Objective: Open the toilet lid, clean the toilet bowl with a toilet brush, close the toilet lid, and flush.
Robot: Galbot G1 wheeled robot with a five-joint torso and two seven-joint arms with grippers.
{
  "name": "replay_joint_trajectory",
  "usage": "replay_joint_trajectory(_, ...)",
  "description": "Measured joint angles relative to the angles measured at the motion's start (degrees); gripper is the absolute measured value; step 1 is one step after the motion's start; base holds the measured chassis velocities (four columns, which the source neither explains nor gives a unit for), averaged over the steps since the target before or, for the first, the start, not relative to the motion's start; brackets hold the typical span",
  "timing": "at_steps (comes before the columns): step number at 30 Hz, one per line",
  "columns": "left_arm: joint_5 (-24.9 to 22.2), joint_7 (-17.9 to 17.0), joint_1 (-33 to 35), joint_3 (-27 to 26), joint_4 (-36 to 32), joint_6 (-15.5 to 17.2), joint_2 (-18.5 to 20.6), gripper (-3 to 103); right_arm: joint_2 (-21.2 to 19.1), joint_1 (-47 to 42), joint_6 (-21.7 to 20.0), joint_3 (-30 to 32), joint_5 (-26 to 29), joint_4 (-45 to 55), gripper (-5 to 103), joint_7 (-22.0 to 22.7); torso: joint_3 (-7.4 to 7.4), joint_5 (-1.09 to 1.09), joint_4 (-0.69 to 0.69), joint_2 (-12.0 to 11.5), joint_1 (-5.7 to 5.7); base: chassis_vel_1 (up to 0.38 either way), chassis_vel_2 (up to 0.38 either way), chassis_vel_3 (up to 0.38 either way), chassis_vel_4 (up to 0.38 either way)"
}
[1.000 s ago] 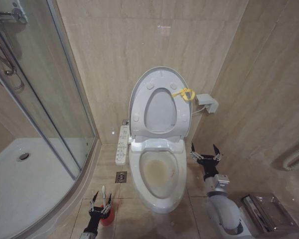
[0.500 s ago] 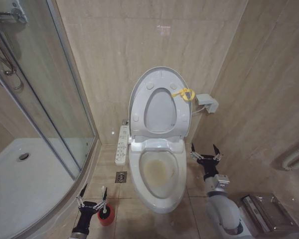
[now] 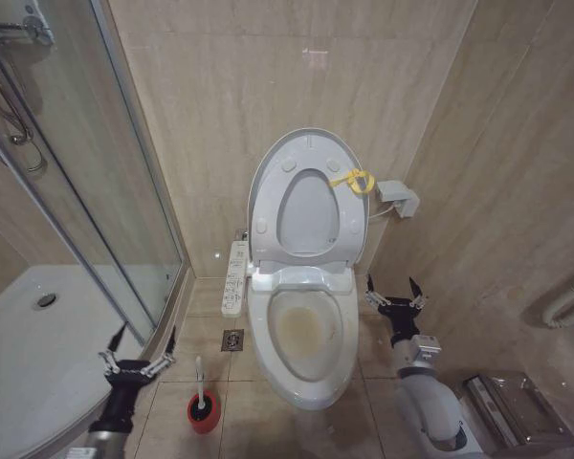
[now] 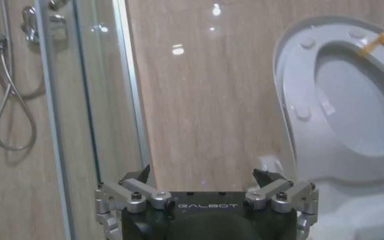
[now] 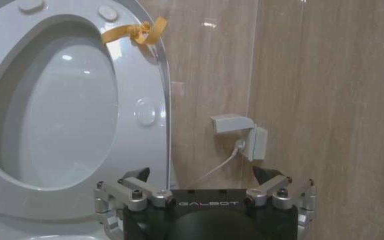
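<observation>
Beige tiled walls (image 3: 220,105) close in a small bathroom, with a glass shower enclosure (image 3: 86,191) at about 9 o'clock of the head view and a floor drain (image 3: 232,339) set in the tile beside the toilet. At the centre, the toilet lid (image 3: 266,182) stands raised against the back wall, the seat ring (image 3: 285,206) lifted with it, and a yellow loop (image 3: 356,179) is tied at its edge toward 2 o'clock. Below, the toilet bowl (image 3: 301,335) lies uncovered, yellowish-brown stains showing inside. A white control panel (image 3: 236,277) runs along its 9 o'clock side.

At roughly 7 o'clock of the bowl, the toilet brush (image 3: 199,375) stands upright in a small red holder cup (image 3: 203,411) on the floor. The left gripper (image 3: 138,354) hovers just beside it toward the shower edge — fingers spread wide, holding nothing, clear of the brush handle. The right gripper (image 3: 393,293) waits at about 3 o'clock of the bowl, near the wall — its fingers also splayed wide apart and empty. A metal-lidded bin (image 3: 512,411) sits at 5 o'clock.
</observation>
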Motion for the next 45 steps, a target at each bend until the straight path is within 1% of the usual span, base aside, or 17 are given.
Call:
replay_joint_trajectory(1, -0.75, -0.17, 0.25, -0.26, -0.92, 0.9, 0.15, 100, 0.0, 0.0, 0.0, 0.0, 0.0, 0.0, 100, 0.0, 0.0, 0.0, 0.0, 0.0, 0.0, 0.0, 0.0, 0.0, 0.0)
replay_joint_trajectory(2, -0.75, -0.17, 0.25, -0.26, -0.92, 0.9, 0.15, 100, 0.0, 0.0, 0.0, 0.0, 0.0, 0.0, 100, 0.0, 0.0, 0.0, 0.0, 0.0, 0.0, 0.0, 0.0, 0.0, 0.0)
replay_joint_trajectory(3, -1.7, -0.42, 0.83, -0.65, -2.91, 2.95, 0.16, 100, 0.0, 0.0, 0.0, 0.0, 0.0, 0.0, 100, 0.0, 0.0, 0.0, 0.0, 0.0, 0.0, 0.0, 0.0, 0.0, 0.0)
replay_joint_trajectory(5, -2.74, -1.03, 1.46, -0.65, -5.17, 5.5, -0.25, 100, 0.0, 0.0, 0.0, 0.0, 0.0, 0.0, 100, 0.0, 0.0, 0.01, 0.02, 0.0, 0.0, 0.0, 0.0, 0.0, 0.0)
replay_joint_trajectory(6, -3.35, -1.35, 1.57, -0.31, -5.82, 6.33, -0.48, 100, 0.0, 0.0, 0.0, 0.0, 0.0, 0.0, 100, 0.0, 0.0, 0.0, 0.02, 0.0, 0.0, 0.0, 0.0, 0.0, 0.0)
replay_joint_trajectory(7, -3.35, -1.35, 1.57, -0.31, -5.82, 6.33, -0.48, 100, 0.0, 0.0, 0.0, 0.0, 0.0, 0.0, 100, 0.0, 0.0, 0.0, 0.02, 0.0, 0.0, 0.0, 0.0, 0.0, 0.0)
replay_joint_trajectory(10, -6.74, -2.61, 1.91, 2.32, -8.89, 10.24, -2.07, 100, 0.0, 0.0, 0.0, 0.0, 0.0, 0.0, 100, 0.0, 0.0, 0.0, 0.01, 0.0, 0.0, 0.0, 0.0, 0.0, 0.0)
replay_joint_trajectory(13, -7.03, -3.07, 1.98, 3.22, -9.66, 11.04, -2.74, 100, 0.0, 0.0, 0.0, 0.0, 0.0, 0.0, 100, 0.0, 0.0, 0.01, 0.01, 0.0, 0.0, 0.0, 0.0, 0.0, 0.0)
replay_joint_trajectory(16, -6.65, -3.17, 1.83, 3.21, -9.31, 10.61, -2.88, 100, 0.0, 0.0, 0.0, 0.0, 0.0, 0.0, 100, 0.0, 0.0, 0.01, 0.0, 0.0, 0.0, 0.0, 0.0, 0.0, 0.0)
replay_joint_trajectory(19, -5.69, -3.38, 1.29, 2.05, -6.72, 8.45, -2.46, 100, 0.0, 0.0, 0.0, 0.0, 0.0, 0.0, 100, 0.0, 0.0, 0.01, 0.01, 0.0, 0.0, 0.0, 0.0, 0.0, 0.0)
replay_joint_trajectory(20, -5.69, -3.38, 1.29, 2.05, -6.72, 8.45, -2.46, 100, 0.0, 0.0, 0.0, 0.0, 0.0, 0.0, 100, 0.0, 0.0, 0.01, 0.01, 0.0, 0.0, 0.0, 0.0, 0.0, 0.0)
replay_joint_trajectory(23, -4.57, -4.65, 0.55, 2.12, -3.95, 6.49, -2.39, 100, 0.0, 0.0, 0.0, 0.0, 0.0, 0.0, 100, 0.0, 0.0, 0.0, 0.01, 0.0, 0.0, 0.0, 0.0, 0.0, 0.0)
replay_joint_trajectory(27, -3.14, -5.52, 0.37, 2.81, -2.5, 5.49, -2.76, 100, 0.0, 0.0, 0.0, 0.0, 0.0, 0.0, 100, 0.0, 0.0, 0.0, 0.01, 0.0, 0.0, 0.0, 0.0, 0.0, 0.0)
replay_joint_trajectory(31, -1.88, -5.62, 0.38, 3.03, -2.36, 4.9, -2.9, 100, 0.0, 0.0, 0.0, 0.0, 0.0, 0.0, 100, 0.0, 0.0, 0.0, 0.01, 0.0, 0.0, 0.0, 0.0, 0.0, 0.0)
replay_joint_trajectory(36, -1.39, -5.56, 0.22, 3.04, -2.01, 4.4, -2.73, 100, 0.0, 0.0, 0.0, 0.0, 0.0, 0.0, 100, 0.0, 0.0, 0.0, 0.01, 0.0, 0.0, 0.0, 0.0, 0.0, 0.0)
replay_joint_trajectory(39, -1.26, -4.76, -0.11, 2.57, -1.15, 3.2, -2.43, 100, 0.0, 0.0, 0.0, 0.0, 0.0, 0.0, 100, 0.0, 0.0, 0.0, 0.01, 0.0, 0.0, 0.0, 0.0, 0.0, 0.0)
replay_joint_trajectory(45, -1.13, -4.16, -0.2, 2.15, -0.99, 2.77, -2.3, 100, 0.0, 0.0, 0.0, 0.0, 0.0, 0.0, 100, 0.0, 0.0, 0.0, 0.01, 0.0, 0.0, 0.0, 0.0, 0.0, 0.0)
